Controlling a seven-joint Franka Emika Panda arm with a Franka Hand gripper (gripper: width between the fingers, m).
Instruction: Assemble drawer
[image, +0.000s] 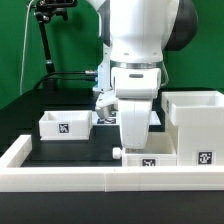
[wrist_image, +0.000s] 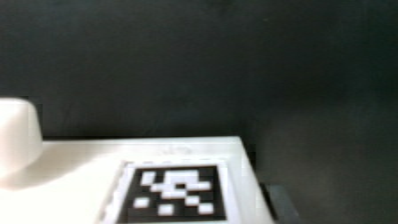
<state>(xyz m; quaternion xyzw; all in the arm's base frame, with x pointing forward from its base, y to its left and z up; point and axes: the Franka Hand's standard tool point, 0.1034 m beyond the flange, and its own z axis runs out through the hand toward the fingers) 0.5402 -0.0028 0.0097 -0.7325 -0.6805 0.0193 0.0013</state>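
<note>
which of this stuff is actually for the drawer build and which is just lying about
For the job:
- small white open-top plastic tray
- tall white boxy plastic housing
- white tagged plastic part under the arm, probably the second tray

Just there:
- low white rim along the table edge
- black stand behind the table

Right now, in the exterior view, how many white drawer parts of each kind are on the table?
Open-top trays: 2 (one partly hidden under the arm)
Tall housing: 1
Total: 3
</note>
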